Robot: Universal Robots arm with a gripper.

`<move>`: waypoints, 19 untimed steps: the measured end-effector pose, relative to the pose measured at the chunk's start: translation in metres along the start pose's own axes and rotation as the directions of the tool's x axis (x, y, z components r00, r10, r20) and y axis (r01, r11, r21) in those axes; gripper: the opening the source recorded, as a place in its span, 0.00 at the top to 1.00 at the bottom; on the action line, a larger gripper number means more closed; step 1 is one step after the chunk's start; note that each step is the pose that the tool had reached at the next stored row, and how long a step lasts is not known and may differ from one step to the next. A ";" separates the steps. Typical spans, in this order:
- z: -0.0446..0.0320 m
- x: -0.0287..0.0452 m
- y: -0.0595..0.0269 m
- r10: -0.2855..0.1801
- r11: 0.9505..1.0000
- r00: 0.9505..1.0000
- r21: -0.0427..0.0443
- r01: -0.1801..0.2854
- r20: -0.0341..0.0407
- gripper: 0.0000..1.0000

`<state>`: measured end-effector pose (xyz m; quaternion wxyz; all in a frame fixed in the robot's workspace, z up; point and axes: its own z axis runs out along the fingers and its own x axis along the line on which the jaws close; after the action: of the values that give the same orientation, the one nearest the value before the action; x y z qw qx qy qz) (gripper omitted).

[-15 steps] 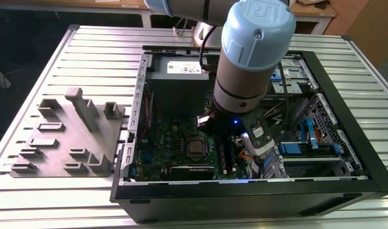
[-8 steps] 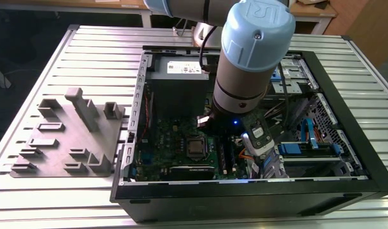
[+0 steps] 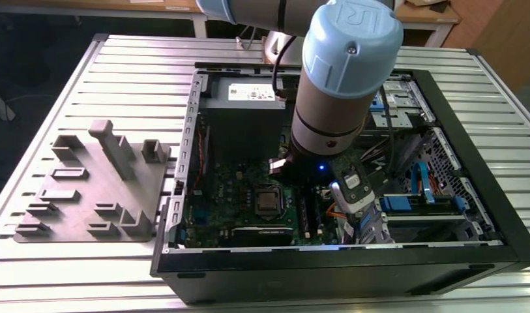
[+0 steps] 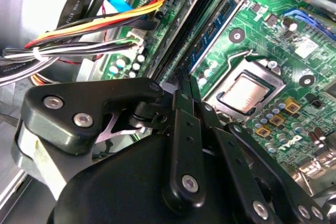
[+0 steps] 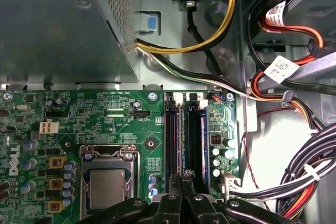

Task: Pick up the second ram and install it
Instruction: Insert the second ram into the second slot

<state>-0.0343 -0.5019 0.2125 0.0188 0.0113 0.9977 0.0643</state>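
Gripper [image 5: 182, 178] inside PC case [image 3: 473, 189], fingers pinched together over RAM slots [image 5: 195, 140] — nothing between them.

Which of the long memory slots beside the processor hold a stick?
The one holding the bluish ram, in line with the gripper; a second slot, farther from the processor, holds one too.

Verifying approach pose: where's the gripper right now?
In the first wrist view, the gripper sits over the end of the motherboard's black memory slots, with the CPU socket alongside.
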 end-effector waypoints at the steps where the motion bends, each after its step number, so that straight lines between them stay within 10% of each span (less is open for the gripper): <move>1: 0.0001 0.0000 0.0000 0.000 1.000 1.000 0.000 0.000 0.000 0.92; 19: 0.0001 0.0000 -0.0001 0.000 1.000 1.000 0.000 0.000 0.000 0.92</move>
<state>-0.0344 -0.5020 0.2124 0.0188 0.0113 0.9977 0.0644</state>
